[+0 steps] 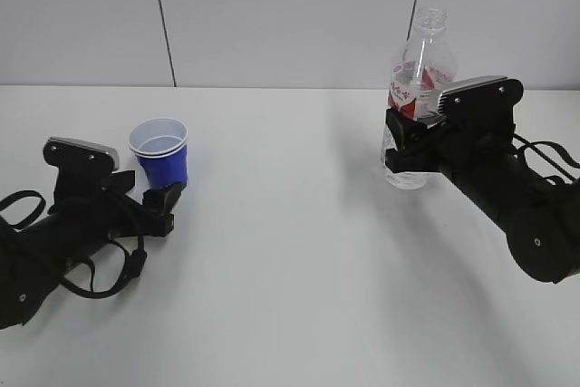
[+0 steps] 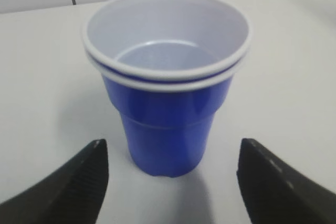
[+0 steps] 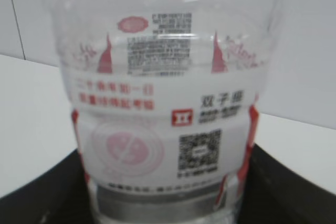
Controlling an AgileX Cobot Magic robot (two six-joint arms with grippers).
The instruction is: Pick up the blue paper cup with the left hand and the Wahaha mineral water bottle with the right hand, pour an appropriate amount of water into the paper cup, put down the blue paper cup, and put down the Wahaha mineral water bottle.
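- Left hand (image 2: pixel 168 182): jaws open, flanking the blue paper cup (image 2: pixel 167 85); stay open and back away.
- Right hand (image 1: pixel 410 138): jaws gripping the Wahaha mineral water bottle (image 1: pixel 420 70); open to release it.

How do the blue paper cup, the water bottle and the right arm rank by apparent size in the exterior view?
1. The right hand and arm, though nearer the camera.
2. The Wahaha mineral water bottle, partly hidden.
3. The blue paper cup.

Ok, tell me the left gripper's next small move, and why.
Probably ease the left gripper back from the blue paper cup. Its fingers are spread wide short of the cup's base, touching nothing, while the right gripper still brackets the Wahaha mineral water bottle.
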